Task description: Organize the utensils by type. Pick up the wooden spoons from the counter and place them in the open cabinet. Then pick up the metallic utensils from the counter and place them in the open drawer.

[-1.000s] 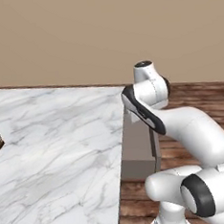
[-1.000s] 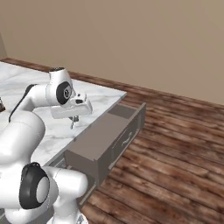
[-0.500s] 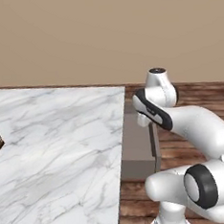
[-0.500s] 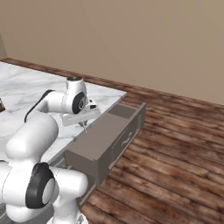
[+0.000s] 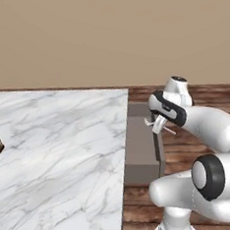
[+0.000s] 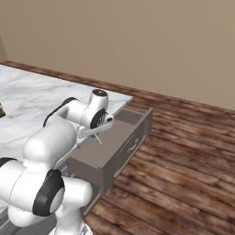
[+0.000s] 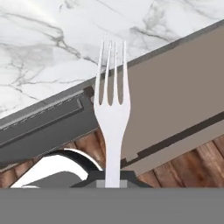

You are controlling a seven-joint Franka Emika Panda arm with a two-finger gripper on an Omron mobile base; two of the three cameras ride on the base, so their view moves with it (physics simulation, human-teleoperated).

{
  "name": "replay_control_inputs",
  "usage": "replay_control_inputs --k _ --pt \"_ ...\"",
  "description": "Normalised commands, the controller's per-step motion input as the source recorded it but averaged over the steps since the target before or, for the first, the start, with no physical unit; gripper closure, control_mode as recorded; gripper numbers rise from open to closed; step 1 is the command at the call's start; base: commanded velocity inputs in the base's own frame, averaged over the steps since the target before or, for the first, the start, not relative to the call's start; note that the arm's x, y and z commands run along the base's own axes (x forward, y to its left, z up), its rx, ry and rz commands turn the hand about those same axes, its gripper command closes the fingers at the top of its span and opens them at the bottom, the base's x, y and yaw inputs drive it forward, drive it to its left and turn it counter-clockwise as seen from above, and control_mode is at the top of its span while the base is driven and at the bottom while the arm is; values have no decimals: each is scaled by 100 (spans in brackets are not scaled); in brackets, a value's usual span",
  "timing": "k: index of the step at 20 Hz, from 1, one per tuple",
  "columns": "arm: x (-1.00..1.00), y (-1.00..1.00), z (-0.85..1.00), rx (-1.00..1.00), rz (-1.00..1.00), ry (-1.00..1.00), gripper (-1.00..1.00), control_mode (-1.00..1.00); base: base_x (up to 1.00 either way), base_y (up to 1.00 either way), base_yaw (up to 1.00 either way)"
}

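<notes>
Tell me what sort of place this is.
Most likely a kitchen, computer-rendered: a white marble counter with an open drawer pulled out beneath it, wood plank flooring, and a metal fork held in the gripper above the drawer.

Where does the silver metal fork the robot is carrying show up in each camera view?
Left base view: the silver metal fork sits right of centre, sticking out below the white hand, over the drawer.
Right base view: fork left of centre, hanging over the drawer's inside.
Hand view: fork upright at centre, tines up.
Shared landmark: the open grey-brown drawer.
</notes>
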Motion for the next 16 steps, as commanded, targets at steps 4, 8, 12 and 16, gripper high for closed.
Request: replay_control_inputs --k 4,8,12,16 --pt "6 0 -17 8 -25 -9 100 -100 0 0 0" --pt "2 3 -20 3 -32 -13 100 -100 0 0 0" --pt "12 9 -18 2 -34 -6 100 -100 0 0 0" --pt "25 5 -12 -1 -30 2 100 -100 0 0 0"
